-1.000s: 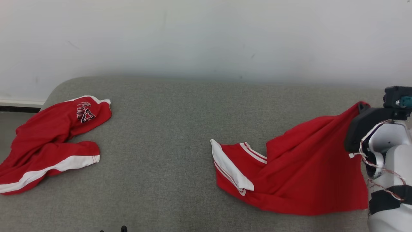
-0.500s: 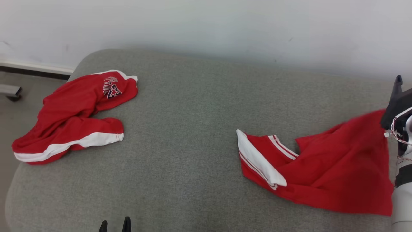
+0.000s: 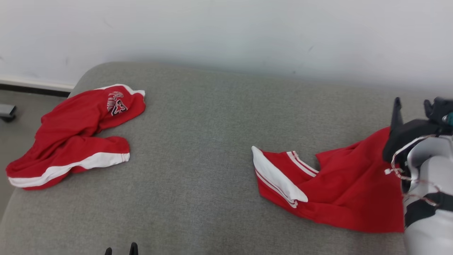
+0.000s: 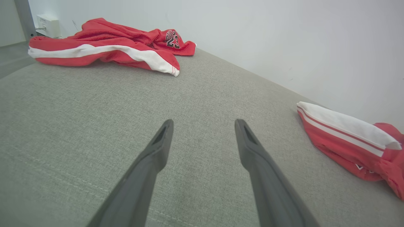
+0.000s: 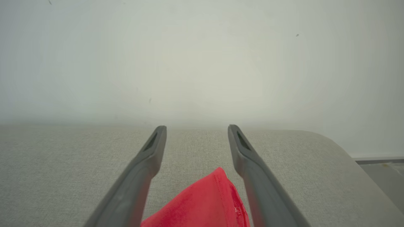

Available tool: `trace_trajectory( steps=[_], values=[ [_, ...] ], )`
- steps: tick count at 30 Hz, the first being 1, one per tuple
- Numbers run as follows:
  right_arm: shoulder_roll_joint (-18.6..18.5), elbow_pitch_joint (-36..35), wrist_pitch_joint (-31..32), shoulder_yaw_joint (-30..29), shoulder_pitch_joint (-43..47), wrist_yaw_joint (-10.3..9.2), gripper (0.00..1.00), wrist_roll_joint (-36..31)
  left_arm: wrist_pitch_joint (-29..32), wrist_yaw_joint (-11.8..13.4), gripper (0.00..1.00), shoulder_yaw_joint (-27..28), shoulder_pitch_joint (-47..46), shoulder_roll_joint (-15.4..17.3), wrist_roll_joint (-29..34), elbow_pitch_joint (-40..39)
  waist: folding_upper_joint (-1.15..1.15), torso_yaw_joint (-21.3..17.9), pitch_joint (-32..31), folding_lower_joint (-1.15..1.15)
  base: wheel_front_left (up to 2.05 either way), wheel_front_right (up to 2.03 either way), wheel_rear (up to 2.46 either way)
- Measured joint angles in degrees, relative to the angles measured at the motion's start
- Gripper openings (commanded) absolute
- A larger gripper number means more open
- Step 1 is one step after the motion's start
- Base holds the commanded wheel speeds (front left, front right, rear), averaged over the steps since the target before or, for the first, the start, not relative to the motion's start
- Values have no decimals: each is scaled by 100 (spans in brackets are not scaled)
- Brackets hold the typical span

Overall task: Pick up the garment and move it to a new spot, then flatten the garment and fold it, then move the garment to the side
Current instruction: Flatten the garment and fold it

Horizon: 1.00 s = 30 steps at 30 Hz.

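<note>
Right gripper (image 5: 197, 129): fingers spread wide, gripping nothing; a corner of the red garment (image 3: 339, 187) sits loose between them. Garment lies crumpled on the right side of the grey padded surface (image 3: 198, 141), white-striped end pointing left. Left gripper (image 4: 203, 123): fingers wide apart, empty, low over the near edge. Second red garment (image 3: 70, 141) bunched at the left end.

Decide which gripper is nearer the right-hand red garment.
Right. The right gripper is open over a corner of the garment; the left gripper is apart, over the cushion.
</note>
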Motion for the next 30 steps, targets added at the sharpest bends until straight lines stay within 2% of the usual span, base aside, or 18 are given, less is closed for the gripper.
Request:
trace_trajectory(
  steps=[9,17,24,30],
  values=[
    [193,-1248,-783,1238,1652,0,100,1020,0,-1,100,194,207,-44,18,-16,0,-458,-341,-1,0,0,0],
    [257,-2451,-1294,1987,3252,0,100,1366,0,-1,100,325,219,-76,27,30,0,-820,-621,-1,0,0,0],
    [281,-2601,-1463,2227,4200,0,100,1840,0,-1,100,339,254,-83,70,68,-1,-1017,-871,-2,0,0,0],
    [282,-2560,-1524,2410,4546,0,100,2035,0,-1,100,334,281,-77,119,114,-1,-1132,-960,-2,0,0,0]
  ],
)
